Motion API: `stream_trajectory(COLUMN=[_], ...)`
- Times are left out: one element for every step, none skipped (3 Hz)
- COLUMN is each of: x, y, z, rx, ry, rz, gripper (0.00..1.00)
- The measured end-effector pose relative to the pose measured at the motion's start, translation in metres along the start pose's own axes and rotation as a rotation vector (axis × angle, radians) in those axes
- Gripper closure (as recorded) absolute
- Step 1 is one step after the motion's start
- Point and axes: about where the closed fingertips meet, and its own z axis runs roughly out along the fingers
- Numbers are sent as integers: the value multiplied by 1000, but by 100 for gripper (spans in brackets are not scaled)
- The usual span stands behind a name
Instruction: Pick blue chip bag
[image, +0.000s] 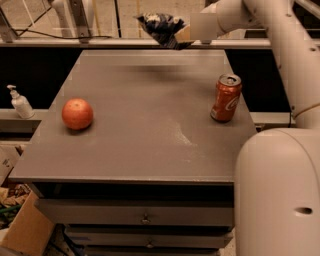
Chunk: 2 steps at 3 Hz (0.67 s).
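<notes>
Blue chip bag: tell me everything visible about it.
The blue chip bag is a small, crumpled pouch of dark blue foil with white patches. It hangs in the air above the far edge of the table, touching no surface. The pincer is shut on its right side as seen, near the top of the view.

One camera is looking down from high up near the front edge of the table (150, 100), facing across to the far edge. The arm (280, 190) is sitting close at the right. The gripper (182, 37) is holding the blue chip bag (160, 24) above the far edge.
</notes>
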Motion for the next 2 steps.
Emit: stream_trajectory(x=[-9,-9], y=[9,9], z=[3,3], rx=[-28,-29], ry=[-27,-27], rz=[6,6], gripper=[100,100])
